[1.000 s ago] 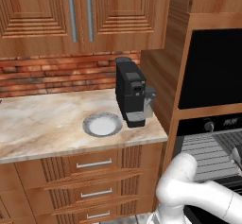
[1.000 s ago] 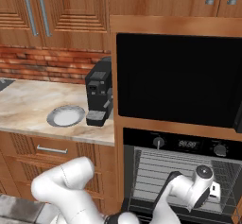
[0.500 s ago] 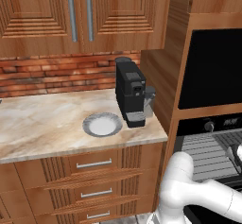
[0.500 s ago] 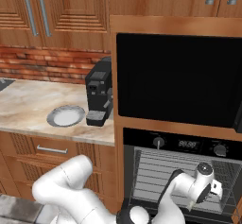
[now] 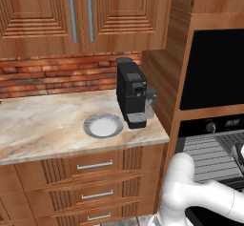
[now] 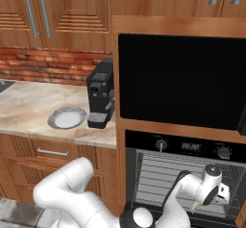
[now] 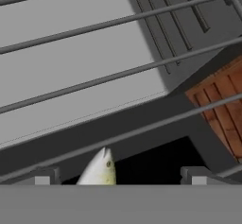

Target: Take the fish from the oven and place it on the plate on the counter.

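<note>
The fish [image 7: 99, 169] shows its pale grey-tan head in the hand view, poking up between the two dark fingertips [image 7: 43, 176] and lying nearer the left one on the wire rack. My gripper [image 7: 120, 179] is open, its fingers standing wide on either side of the fish without touching it. In the right base view the gripper [image 6: 222, 192] is inside the open oven [image 6: 163, 147], at the right of the grey racks. The round plate [image 6: 67, 118] with a grey rim sits on the beige counter [image 6: 24, 104], left of the oven; it holds nothing. From the left base view the plate [image 5: 103, 125] lies near the counter's front edge.
A black coffee machine [image 6: 100, 99] stands right beside the plate, between it and the oven's wooden surround. A plain black glass panel [image 6: 182, 78] sits above the oven. Rack wires [image 7: 118, 76] cross just above the fish. Wooden drawers [image 5: 95, 165] run under the counter.
The hand has slid a little further right and deeper into the oven. The jaws stay wide open. Plate and coffee machine have not moved.
</note>
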Controlling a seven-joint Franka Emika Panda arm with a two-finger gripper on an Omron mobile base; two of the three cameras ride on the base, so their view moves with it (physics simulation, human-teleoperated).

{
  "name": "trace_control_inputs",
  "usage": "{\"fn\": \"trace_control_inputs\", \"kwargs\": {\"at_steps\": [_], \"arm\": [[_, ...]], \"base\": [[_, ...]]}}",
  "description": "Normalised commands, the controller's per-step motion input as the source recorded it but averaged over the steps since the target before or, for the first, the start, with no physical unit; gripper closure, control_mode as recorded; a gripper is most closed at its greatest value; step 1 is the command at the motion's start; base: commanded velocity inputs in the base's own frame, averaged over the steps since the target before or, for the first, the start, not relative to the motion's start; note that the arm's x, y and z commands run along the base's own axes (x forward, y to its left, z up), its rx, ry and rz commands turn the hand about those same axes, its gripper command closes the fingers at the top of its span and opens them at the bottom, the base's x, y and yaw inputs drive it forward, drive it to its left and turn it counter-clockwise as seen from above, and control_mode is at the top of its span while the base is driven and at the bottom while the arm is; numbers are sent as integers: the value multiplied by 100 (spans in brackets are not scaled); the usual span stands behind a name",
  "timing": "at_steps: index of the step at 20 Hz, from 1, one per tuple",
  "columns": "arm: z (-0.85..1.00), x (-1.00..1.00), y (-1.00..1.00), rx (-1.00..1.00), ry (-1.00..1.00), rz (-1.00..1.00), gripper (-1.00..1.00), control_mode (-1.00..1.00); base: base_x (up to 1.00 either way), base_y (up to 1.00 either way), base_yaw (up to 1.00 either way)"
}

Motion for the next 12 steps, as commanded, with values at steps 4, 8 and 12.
{"fn": "trace_control_inputs", "kwargs": {"at_steps": [4,8,12], "arm": [[0,-18,0,0,5,0,-100,-100],[0,-9,0,0,1,0,-100,-100],[0,0,1,0,0,0,-100,-100]], "base": [[0,0,0],[0,0,0],[0,0,0]]}}
